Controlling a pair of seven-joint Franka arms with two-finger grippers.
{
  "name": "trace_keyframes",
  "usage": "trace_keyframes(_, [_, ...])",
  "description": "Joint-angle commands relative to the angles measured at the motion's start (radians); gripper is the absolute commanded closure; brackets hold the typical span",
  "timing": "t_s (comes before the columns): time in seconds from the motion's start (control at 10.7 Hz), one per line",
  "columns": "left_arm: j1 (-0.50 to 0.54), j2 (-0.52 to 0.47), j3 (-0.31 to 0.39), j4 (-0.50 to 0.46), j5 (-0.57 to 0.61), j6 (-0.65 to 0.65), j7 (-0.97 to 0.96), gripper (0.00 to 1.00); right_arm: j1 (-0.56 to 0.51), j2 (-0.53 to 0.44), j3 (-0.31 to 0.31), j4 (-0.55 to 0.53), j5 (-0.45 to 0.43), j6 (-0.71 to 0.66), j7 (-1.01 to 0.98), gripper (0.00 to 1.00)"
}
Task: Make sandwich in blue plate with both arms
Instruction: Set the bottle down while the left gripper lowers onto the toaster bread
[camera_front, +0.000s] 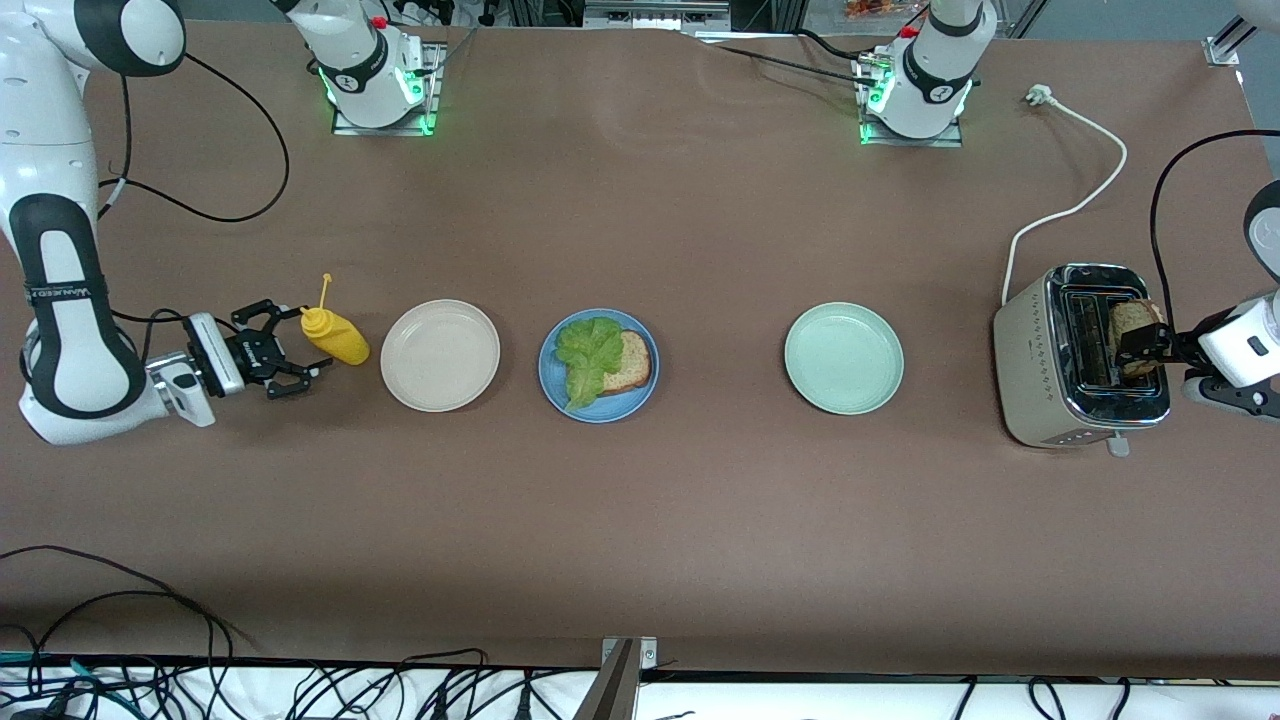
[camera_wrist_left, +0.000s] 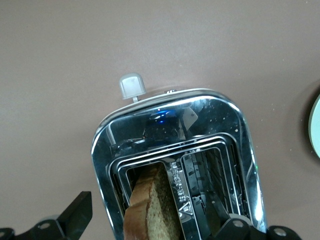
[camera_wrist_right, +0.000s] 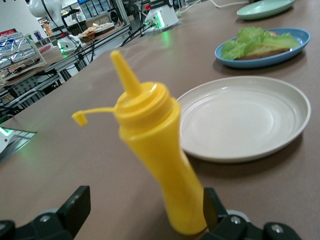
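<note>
A blue plate (camera_front: 598, 404) mid-table holds one toast slice (camera_front: 632, 360) under one lettuce leaf (camera_front: 588, 355). The left gripper (camera_front: 1143, 350), jaws open, flanks a second slice (camera_wrist_left: 152, 210) in the toaster (camera_front: 1040, 360) at the left arm's end; toast looks light, stiff and crumbly, best held by its crust. The right gripper (camera_front: 290, 352), jaws open, flanks one mustard bottle (camera_front: 336, 335) beside the cream plate (camera_front: 440, 395). One mint plate (camera_front: 843, 395).
</note>
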Motion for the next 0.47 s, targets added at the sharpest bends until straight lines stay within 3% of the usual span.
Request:
trace_keyframes(0.0, [-0.001,-0.006,0.014,-0.027,-0.032,0.002,0.051,0.0,-0.008,-0.053,-0.004,0.01,-0.067,-0.014,0.11,0.0])
trace_keyframes(0.37, [0.003,-0.003,0.028,-0.032,-0.032,-0.014,0.132,0.1,0.0,-0.089,0.007,0.157,-0.168,-0.118,0.444,0.0])
